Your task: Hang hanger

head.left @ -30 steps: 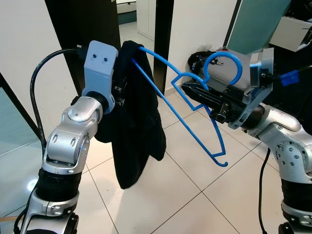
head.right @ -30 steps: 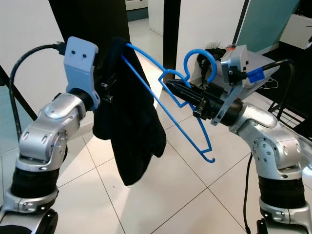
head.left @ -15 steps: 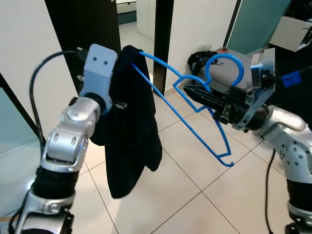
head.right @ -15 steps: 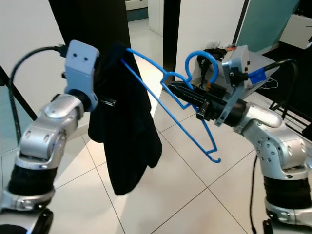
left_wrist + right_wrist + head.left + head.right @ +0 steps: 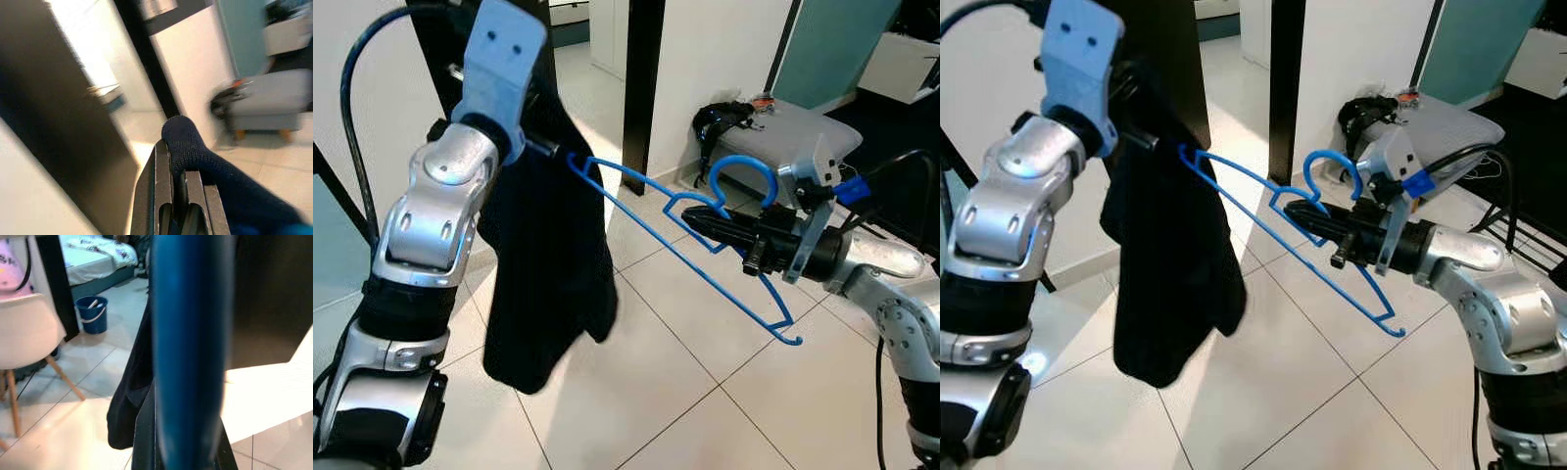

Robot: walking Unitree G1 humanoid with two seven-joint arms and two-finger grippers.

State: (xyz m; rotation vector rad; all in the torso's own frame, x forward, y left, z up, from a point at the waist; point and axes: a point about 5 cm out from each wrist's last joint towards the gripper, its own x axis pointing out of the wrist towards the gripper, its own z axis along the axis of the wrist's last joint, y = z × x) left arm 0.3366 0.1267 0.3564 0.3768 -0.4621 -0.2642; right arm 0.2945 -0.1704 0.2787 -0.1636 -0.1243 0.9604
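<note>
My right pincer (image 5: 705, 217) is closed on the neck of the blue plastic hanger (image 5: 690, 250), just below its hook (image 5: 741, 176). My left pincer (image 5: 178, 188) is raised and clamped shut on the top fold of the dark garment (image 5: 546, 264), which hangs below it. The hanger's long axis runs from the right pincer toward the left one, its far shoulder tip touching or entering the cloth just beneath the left pincer; the hook curls upward. To do this step well, I judge the garment should be kept taut and high while the shoulder tip is fed along that axis without twisting the neck.
</note>
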